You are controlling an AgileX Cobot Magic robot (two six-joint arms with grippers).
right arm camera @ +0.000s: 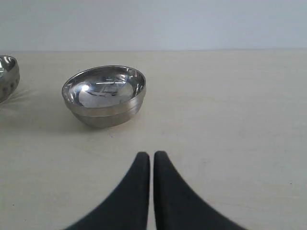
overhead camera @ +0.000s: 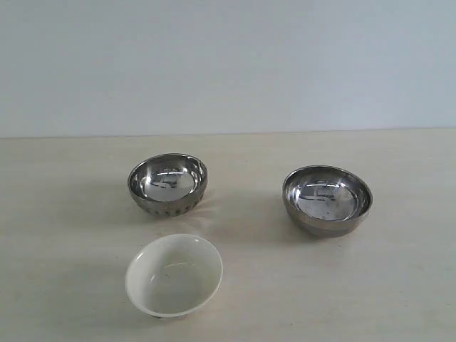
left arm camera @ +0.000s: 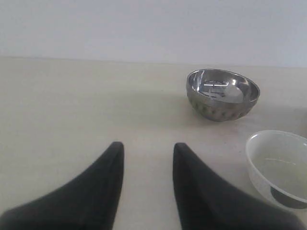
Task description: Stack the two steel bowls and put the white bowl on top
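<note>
Exterior view: three small round bowls sit apart on my counter (overhead camera: 399,285), none nested. The ribbed steel bowl (overhead camera: 167,185) stands at the back left, mirror-bright inside, with vertical flutes round its lower band. The smooth steel bowl (overhead camera: 327,201) stands well to its right, equally shiny, with a plain stepped wall. The white bowl (overhead camera: 174,275) sits just in front of the ribbed one, near but not touching; it is glossy ceramic with a creamy inside. The counter is pale beige and matte, with a faint grain, and behind it rises a plain, pale wall (overhead camera: 228,64). In the left wrist view my left jaws are black, smooth and tapered, partly open over bare counter and holding nothing. In the right wrist view my right jaws are pressed almost together, only a sliver between the tips, empty, with the smooth bowl beyond them.
</note>
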